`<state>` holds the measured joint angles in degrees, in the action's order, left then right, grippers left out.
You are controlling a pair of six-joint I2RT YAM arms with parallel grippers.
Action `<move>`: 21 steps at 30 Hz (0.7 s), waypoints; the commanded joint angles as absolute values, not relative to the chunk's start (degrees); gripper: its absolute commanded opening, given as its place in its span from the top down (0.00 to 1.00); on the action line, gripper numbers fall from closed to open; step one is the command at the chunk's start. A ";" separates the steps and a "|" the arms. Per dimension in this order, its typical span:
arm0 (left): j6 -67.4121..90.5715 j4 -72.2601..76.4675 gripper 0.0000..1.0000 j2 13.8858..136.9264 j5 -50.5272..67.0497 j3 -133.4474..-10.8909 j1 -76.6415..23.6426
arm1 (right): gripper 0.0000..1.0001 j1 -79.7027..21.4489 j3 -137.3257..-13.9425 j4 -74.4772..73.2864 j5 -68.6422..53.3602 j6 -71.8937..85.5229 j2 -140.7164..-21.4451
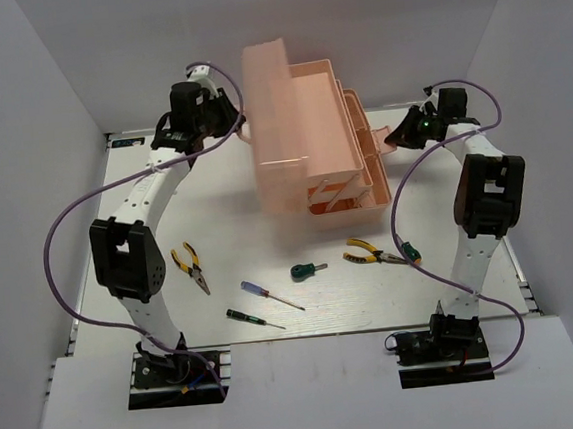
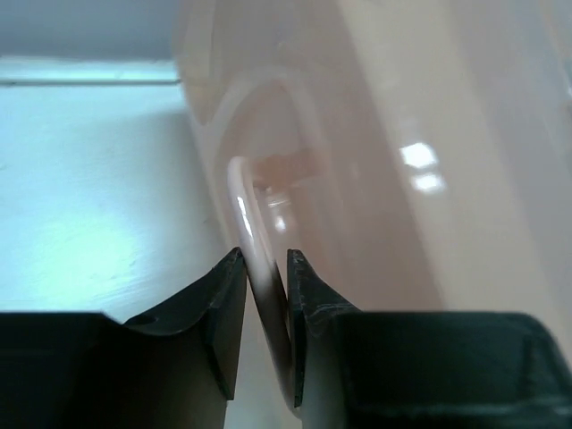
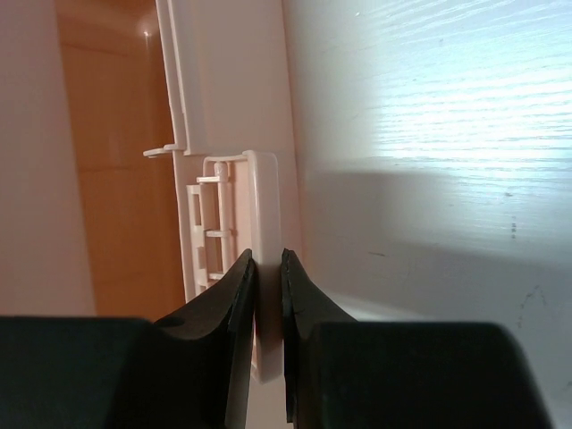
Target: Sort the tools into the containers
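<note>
The pink toolbox [image 1: 300, 143] stands open at the back of the table, its trays fanned out to the right. My left gripper [image 1: 237, 128] is at its raised lid, shut on the curved lid handle [image 2: 243, 206], which runs between the fingers [image 2: 223, 304]. My right gripper [image 1: 396, 137] is shut on the latch flap on the toolbox's right side. Lying on the table are two yellow-and-black pliers [image 1: 191, 268] [image 1: 378, 255], a purple-handled screwdriver [image 1: 270, 294], a dark green screwdriver [image 1: 254, 319] and a stubby green driver [image 1: 308, 270].
White walls close in the table [image 1: 216, 206] on three sides. Purple cables loop off both arms. The arm bases [image 1: 175, 375] [image 1: 444, 346] sit at the near edge, with the loose tools between them and the toolbox.
</note>
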<state>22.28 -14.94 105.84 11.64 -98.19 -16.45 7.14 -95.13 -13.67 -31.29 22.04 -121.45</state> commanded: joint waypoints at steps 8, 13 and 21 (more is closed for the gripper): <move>18.02 -17.40 1.00 102.83 9.14 -89.39 -10.99 | 1.00 11.16 -97.21 -10.90 -23.12 20.92 -122.61; 18.02 -16.88 0.75 103.35 9.14 -87.28 -8.62 | 1.00 11.16 -96.16 -10.63 -23.47 20.83 -122.26; 18.54 -17.40 0.35 103.89 7.82 -84.99 -4.57 | 1.00 11.08 -94.57 -9.93 -24.43 20.92 -122.08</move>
<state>19.46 -16.80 105.45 9.80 -85.47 -6.07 9.06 -95.02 -12.64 -30.28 21.56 -121.45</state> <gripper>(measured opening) 0.649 0.184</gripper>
